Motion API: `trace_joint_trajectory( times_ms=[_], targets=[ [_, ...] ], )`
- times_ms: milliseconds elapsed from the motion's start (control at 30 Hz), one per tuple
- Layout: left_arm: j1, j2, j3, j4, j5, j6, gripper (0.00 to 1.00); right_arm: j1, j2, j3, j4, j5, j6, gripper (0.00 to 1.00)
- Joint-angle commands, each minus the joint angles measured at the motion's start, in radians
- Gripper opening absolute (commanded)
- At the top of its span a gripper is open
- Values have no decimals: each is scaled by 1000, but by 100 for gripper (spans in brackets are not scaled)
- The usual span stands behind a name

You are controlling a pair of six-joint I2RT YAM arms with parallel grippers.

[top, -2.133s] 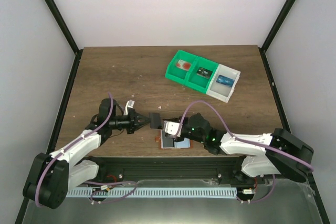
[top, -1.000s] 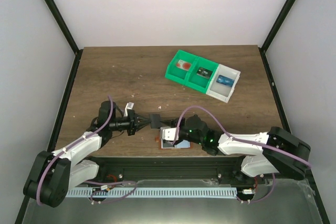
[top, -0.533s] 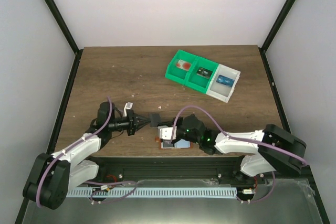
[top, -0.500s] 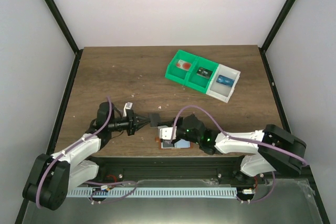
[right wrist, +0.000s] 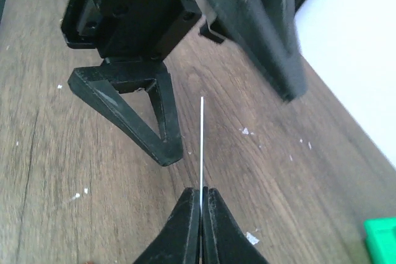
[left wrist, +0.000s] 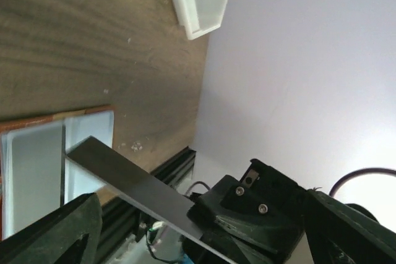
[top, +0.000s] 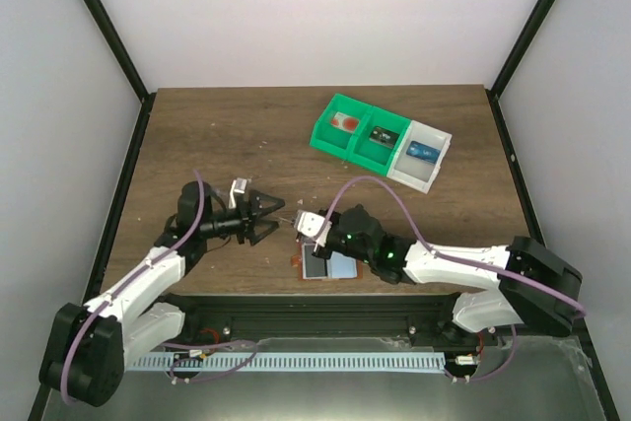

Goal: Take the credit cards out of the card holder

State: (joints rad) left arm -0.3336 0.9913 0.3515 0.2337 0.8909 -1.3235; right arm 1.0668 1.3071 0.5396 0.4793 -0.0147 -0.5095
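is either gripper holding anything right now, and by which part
The right gripper pinches the dark card by one end; the left gripper is open, holding nothing.

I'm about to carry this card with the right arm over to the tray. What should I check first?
1. Right tool shut on the dark card: ok.
2. Left tool open and not touching the dark card: ok.
3. Card holder lying open and flat on the table: ok.
4. Way across to the compartment tray free of things: ok, as far as the top view shows.
5. Room in a compartment: cannot tell; all three hold something.
6. More cards in the Card holder: cannot tell.
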Motion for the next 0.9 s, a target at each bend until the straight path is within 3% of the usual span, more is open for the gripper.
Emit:
trace_joint_trajectory(
  times_ms=[0, 67, 233, 400, 500, 767, 867],
  targets=[
    [2, -32, 123, -214, -62, 210, 94, 2, -17, 94, -175, 88, 319, 1],
    [2, -43, 162, -284, -101, 283, 99, -15, -18, 124, -252, 110, 410, 0],
    [2, -70, 239, -412, -185, 407, 100, -91, -57, 171, -368, 99, 557, 0],
    [1, -98, 259, -459, -276, 505, 100, -317, -137, 211, -443, -66, 756, 0],
    [2, -97, 267, -483, -318, 574, 100, -412, -156, 252, -493, -90, 818, 0],
    [1, -187, 178, -340, -356, 791, 100, -563, -125, 339, -573, -37, 956, 0],
    [2, -240, 136, -289, -376, 807, 100, -626, -69, 376, -581, -37, 1012, 1]
  ],
)
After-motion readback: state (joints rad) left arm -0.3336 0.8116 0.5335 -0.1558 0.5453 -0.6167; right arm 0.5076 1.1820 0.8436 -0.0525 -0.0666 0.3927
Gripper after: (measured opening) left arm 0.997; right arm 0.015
